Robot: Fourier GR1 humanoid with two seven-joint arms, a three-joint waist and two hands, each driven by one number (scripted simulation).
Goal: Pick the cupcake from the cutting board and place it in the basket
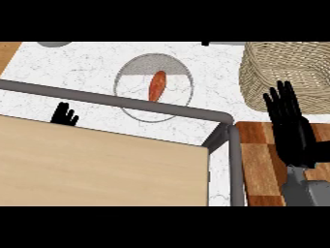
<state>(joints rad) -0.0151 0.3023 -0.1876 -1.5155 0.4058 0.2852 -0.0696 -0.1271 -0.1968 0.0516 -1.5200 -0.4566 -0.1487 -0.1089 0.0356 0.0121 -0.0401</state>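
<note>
Cupcake is hidden; right hand (290, 127), fingers spread straight, hovers over the cutting board (257, 164) near the basket (296, 72). It should lower squarely before closing.

Kitchen, marble counter (82, 63), cutting board (260, 164), basket (296, 72)

Most of the left hand (65, 115) is hidden behind the grey rail (103, 99) and the tan panel (89, 164) of a frame that fills the lower left; only its fingertips show above the panel's edge. The same rail crosses the lower part of the plate (135, 65). The basket (296, 72) runs off the right edge, and its interior can be only partly seen. The cutting board (257, 160) is cut by the right and lower limits and partly covered by the right hand (292, 128); whether a cupcake lies beneath cannot be told. A grey shape (53, 44) at the top is clipped.
</note>
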